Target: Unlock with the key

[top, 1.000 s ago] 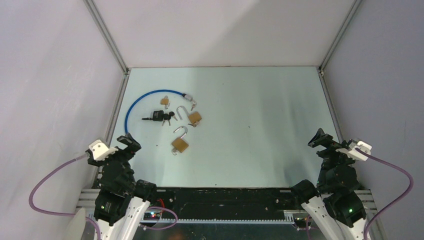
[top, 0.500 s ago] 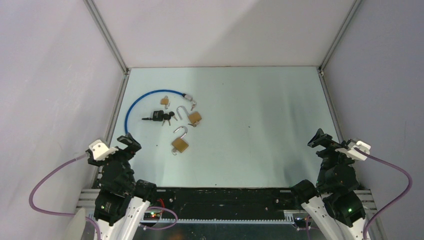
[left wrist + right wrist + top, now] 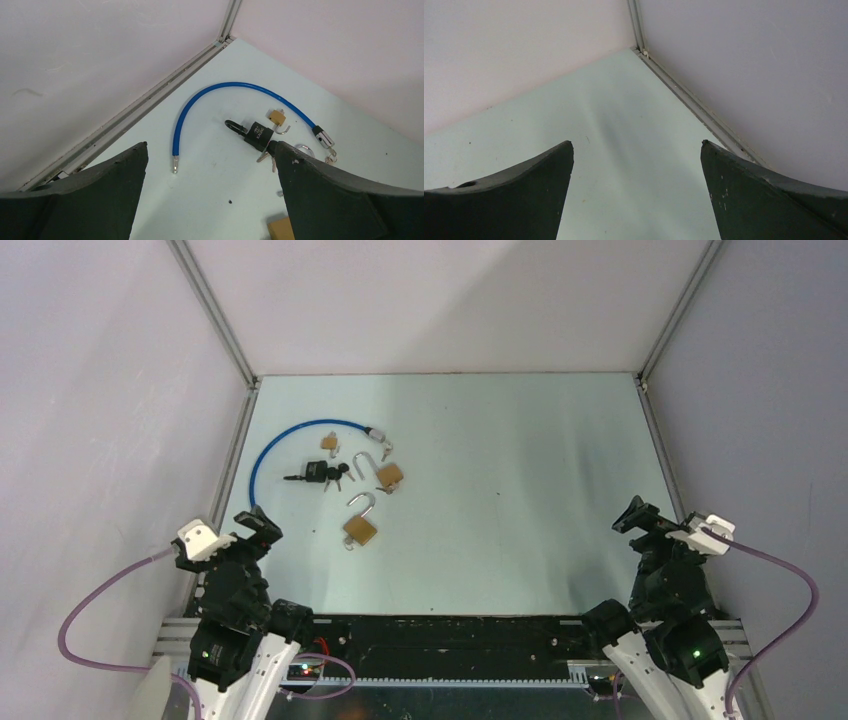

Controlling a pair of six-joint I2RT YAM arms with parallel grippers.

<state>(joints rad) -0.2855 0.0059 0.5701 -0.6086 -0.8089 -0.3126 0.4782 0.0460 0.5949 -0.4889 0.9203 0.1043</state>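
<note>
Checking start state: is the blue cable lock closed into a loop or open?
Open: the blue cable arcs, its pin end lying free, apart from the silver lock head.

Cable [image 3: 320, 422] far-left on table [image 3: 520, 490]; padlocks [image 3: 361, 529] right of it; keys [image 3: 336, 480], apparently, between.

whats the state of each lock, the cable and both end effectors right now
blue cable: lying in an arc, ends not joined
black padlock: shackle looks shut
key bunch: at the black padlock's base
small brass padlock: shackle looks open
middle brass padlock: shackle open
near brass padlock: shackle open
left end effector: open, empty
right end effector: open, empty
</note>
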